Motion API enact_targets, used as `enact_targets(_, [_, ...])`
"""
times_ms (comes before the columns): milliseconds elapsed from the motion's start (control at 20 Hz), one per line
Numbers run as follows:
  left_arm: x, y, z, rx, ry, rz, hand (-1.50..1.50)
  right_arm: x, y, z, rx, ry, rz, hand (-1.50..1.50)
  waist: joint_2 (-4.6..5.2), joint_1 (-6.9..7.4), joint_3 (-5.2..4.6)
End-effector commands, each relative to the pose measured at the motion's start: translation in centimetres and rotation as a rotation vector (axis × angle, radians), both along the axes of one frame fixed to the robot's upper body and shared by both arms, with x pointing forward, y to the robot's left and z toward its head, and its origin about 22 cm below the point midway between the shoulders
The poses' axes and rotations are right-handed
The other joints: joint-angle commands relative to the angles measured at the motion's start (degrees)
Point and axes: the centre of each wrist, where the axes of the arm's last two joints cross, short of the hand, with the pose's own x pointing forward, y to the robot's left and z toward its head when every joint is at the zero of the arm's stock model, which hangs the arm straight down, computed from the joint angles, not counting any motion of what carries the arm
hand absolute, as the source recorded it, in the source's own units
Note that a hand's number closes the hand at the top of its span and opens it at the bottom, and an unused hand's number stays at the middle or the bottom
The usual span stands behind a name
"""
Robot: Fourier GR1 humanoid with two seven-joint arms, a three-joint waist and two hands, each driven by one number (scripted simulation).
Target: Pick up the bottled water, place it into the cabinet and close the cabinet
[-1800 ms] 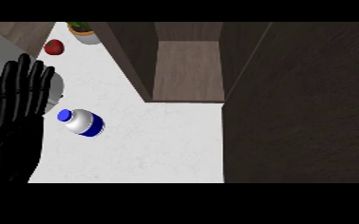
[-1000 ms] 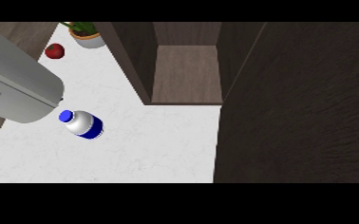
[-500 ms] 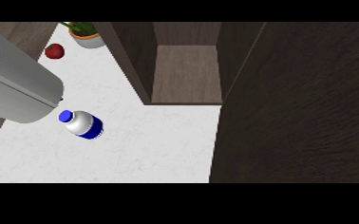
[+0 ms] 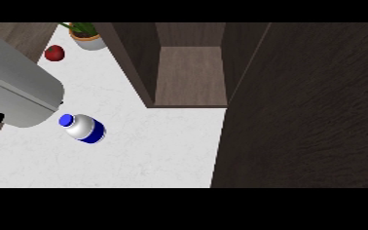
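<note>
The bottled water (image 4: pixel 83 128), clear with a blue cap and blue label, stands on the white counter (image 4: pixel 144 161) at the left. A grey appliance (image 4: pixel 25 95) comes in from the left edge and ends just above and left of the bottle, without touching it. The dark wood cabinet (image 4: pixel 191 75) stands open in the middle, its inner shelf bare. Its open door (image 4: pixel 295 112) fills the right side. No right arm shows.
A red apple (image 4: pixel 54 52) and a potted plant (image 4: pixel 87 35) sit at the back left of the counter, beside the cabinet's left wall (image 4: pixel 133 58).
The open left hand seen at the left edge earlier is gone from view, and the grey appliance behind it now shows there instead. The bottle has stayed in place.
</note>
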Motion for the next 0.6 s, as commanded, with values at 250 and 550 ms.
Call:
enact_targets(250, [3.5, 0.4, -3.6, 0.015, 0.068, 0.044, -1.50, -1.3, -1.0, 1.3, -0.051, -0.037, -0.032, -1.50, 0.07, -0.25, 0.01])
enact_targets(550, [4.7, 1.9, -6.3, 0.014, 0.120, 0.061, -1.50, -1.0, 0.4, 1.8, -0.049, -0.030, -0.035, -1.50, 0.08, -0.16, -0.02])
